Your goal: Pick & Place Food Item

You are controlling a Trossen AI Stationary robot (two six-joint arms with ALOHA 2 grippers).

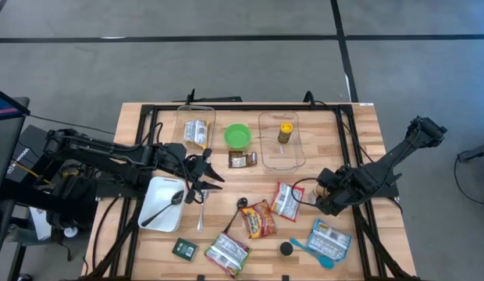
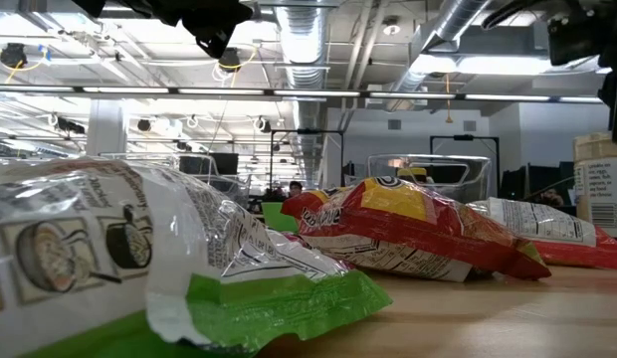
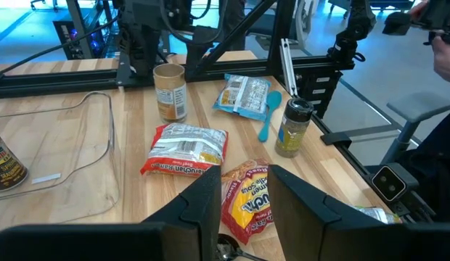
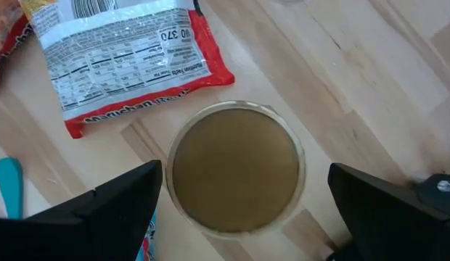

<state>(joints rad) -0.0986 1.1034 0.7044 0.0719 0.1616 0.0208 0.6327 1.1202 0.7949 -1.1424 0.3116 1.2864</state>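
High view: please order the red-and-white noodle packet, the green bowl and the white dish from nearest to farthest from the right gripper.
Measured from the right gripper, on the table's right side:
1. Red-and-white noodle packet, just beside it toward the middle.
2. Green bowl, in the middle, between the two clear containers.
3. White dish, on the left side, near the left arm.

Spoon [image 1: 165, 204] lies in tray [image 1: 152, 193] (left of ramen packet [image 1: 258, 219]).
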